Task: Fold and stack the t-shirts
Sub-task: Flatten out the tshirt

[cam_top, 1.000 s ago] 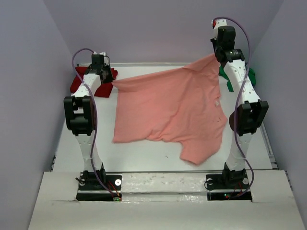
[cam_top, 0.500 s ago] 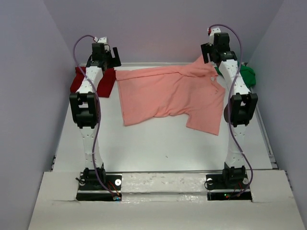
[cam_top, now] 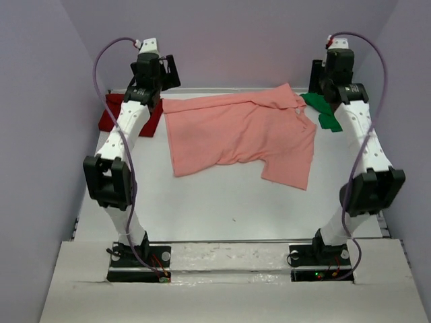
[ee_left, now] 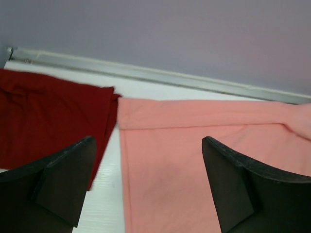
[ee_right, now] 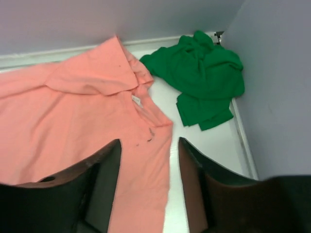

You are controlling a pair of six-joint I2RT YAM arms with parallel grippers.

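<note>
A salmon-pink t-shirt [cam_top: 239,131] lies spread, partly folded over, at the back middle of the table, with one sleeve toward the front right. A dark red t-shirt [cam_top: 110,114] lies folded at the back left, and a bright green t-shirt [cam_top: 324,110] sits crumpled at the back right. My left gripper [cam_top: 168,70] hovers open above the pink shirt's left back corner [ee_left: 194,155], beside the red shirt [ee_left: 43,121]. My right gripper [cam_top: 315,75] hangs open above the pink shirt's collar end [ee_right: 73,111], near the green shirt [ee_right: 204,77]. Neither holds anything.
The white table [cam_top: 222,195] is bounded by purple walls at the back and on both sides, with a metal rail [ee_left: 160,75] along the back edge. Both arm bases stand at the near edge.
Both grippers opened and let go of the pink shirt, which dropped onto the table toward the back. The left arm then rose; the right one swung right toward the green shirt.
</note>
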